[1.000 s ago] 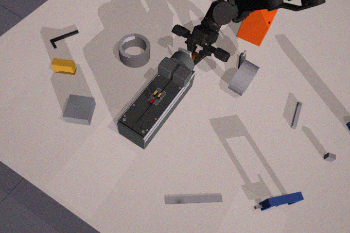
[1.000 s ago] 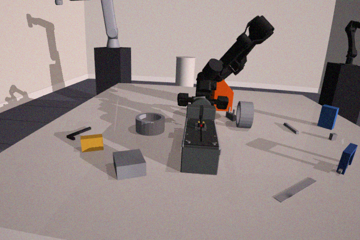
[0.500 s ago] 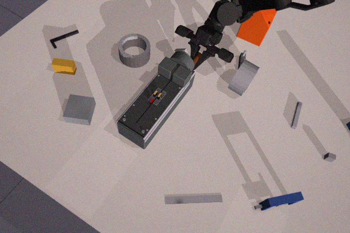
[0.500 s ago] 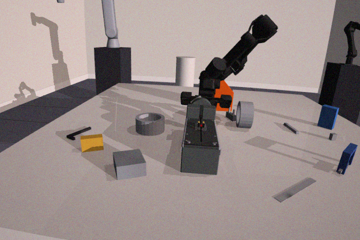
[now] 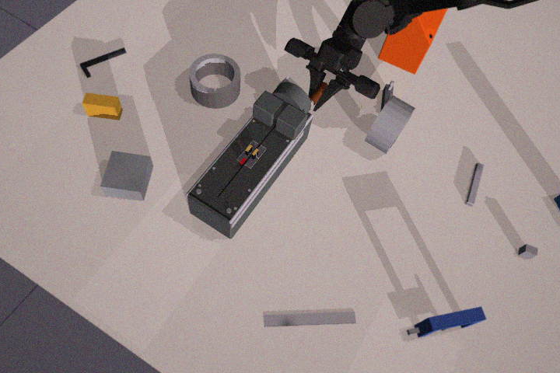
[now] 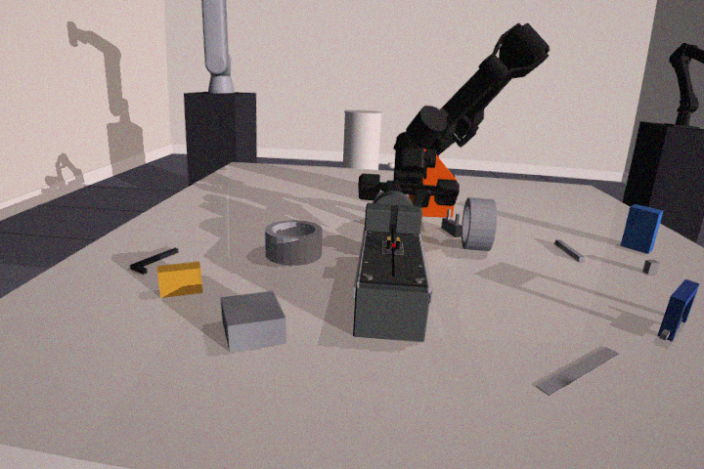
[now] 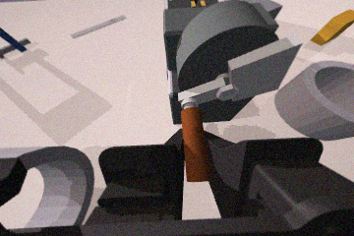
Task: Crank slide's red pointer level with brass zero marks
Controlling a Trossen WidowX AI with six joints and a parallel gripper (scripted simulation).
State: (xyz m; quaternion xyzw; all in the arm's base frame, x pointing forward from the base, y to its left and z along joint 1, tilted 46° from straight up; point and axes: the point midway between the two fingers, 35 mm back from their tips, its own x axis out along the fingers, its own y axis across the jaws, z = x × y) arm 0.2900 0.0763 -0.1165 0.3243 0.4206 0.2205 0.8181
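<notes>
The machine (image 5: pixel 210 184) (image 6: pixel 391 309) (image 7: pixel 219 41) is a long dark box with a round housing at its crank end. Its red pointer (image 5: pixel 243 161) (image 6: pixel 394 244) is out of line with the two brass marks (image 5: pixel 252 151), a little toward the end away from the crank. The crank arm (image 7: pixel 205 90) reaches across the housing to the orange-brown handle (image 5: pixel 320 91) (image 7: pixel 196 157). My gripper (image 5: pixel 316 97) (image 7: pixel 189 132) is shut on the handle, one finger on each side. In the exterior view the handle and fingertips are hidden behind the machine.
A grey ring (image 5: pixel 215 97) (image 6: pixel 292 251) stands beside the crank end; another grey ring (image 5: pixel 390 125) (image 6: pixel 490 224) stands on edge across from it. A yellow block (image 5: pixel 101 105), a grey block (image 5: pixel 128 171), a black angled bar (image 5: pixel 106 57) and an orange piece (image 5: pixel 406 48) are farther off.
</notes>
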